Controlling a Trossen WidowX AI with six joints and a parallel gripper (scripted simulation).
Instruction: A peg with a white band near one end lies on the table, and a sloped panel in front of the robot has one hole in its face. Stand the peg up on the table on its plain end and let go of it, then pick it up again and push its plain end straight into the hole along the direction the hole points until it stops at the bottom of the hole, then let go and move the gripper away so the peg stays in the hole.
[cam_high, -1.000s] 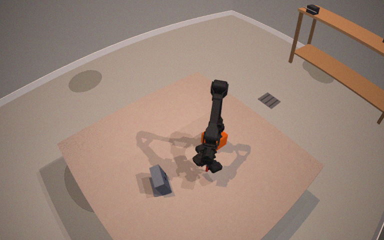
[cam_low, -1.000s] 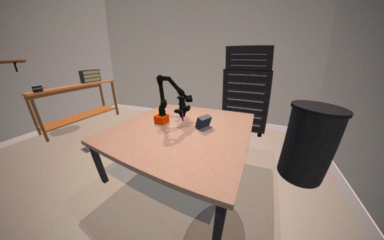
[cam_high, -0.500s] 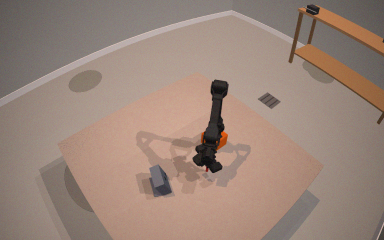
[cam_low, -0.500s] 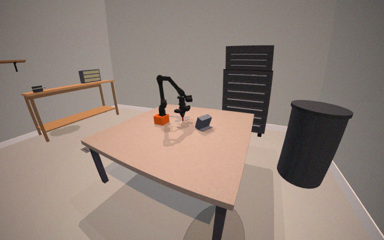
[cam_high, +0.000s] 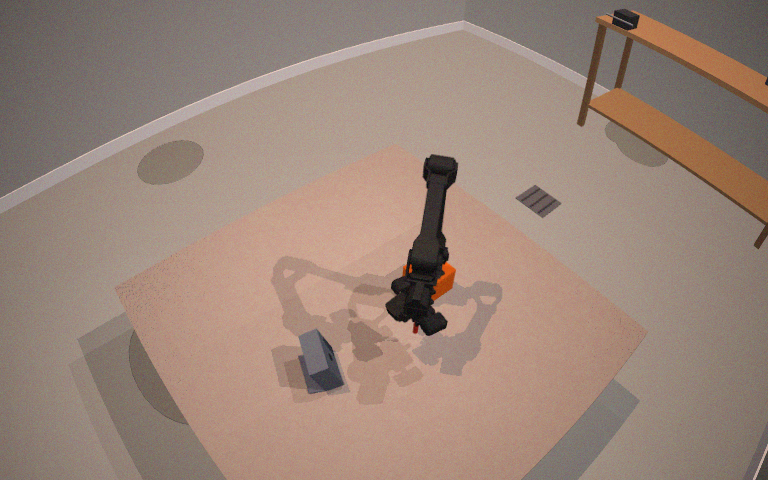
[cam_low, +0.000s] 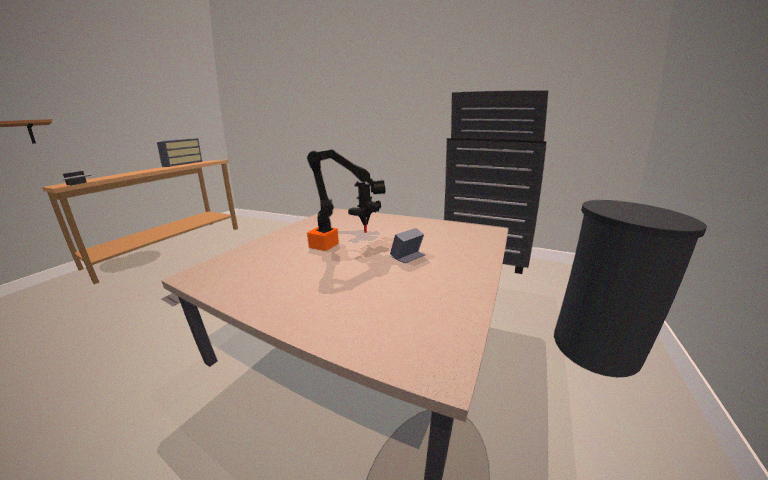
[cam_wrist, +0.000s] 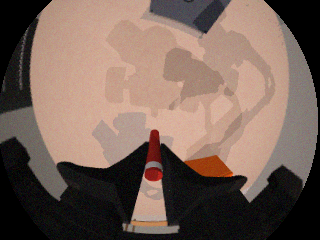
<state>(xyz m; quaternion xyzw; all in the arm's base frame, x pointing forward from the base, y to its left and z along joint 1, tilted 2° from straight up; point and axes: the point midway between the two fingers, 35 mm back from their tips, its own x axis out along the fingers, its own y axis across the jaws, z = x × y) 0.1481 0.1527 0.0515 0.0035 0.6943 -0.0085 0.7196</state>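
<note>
The red peg (cam_high: 415, 328) (cam_low: 365, 229) (cam_wrist: 154, 136) is upright, its plain end down and its white band near the top, as the wrist view shows. My gripper (cam_high: 416, 320) (cam_low: 365, 220) (cam_wrist: 154, 146) is shut on the peg near its banded end, and the fingers point down. The peg's lower end hangs a little above the table. The grey sloped panel (cam_high: 318, 359) (cam_low: 406, 245) (cam_wrist: 182, 10) stands on the table apart from the peg. Its hole (cam_high: 331, 356) shows as a dark spot in the top view; in the wrist view it is at the top edge, partly cut off.
The orange base block (cam_high: 446, 281) (cam_low: 322, 240) (cam_wrist: 210, 165) of the arm stands on the table (cam_high: 396, 435) (cam_low: 339, 322) behind the gripper. Shadows of the arm fall between the peg and the panel. A dark bin (cam_low: 623, 288), a drawer cabinet (cam_low: 495, 181) and a wooden bench (cam_low: 141, 175) stand off the table.
</note>
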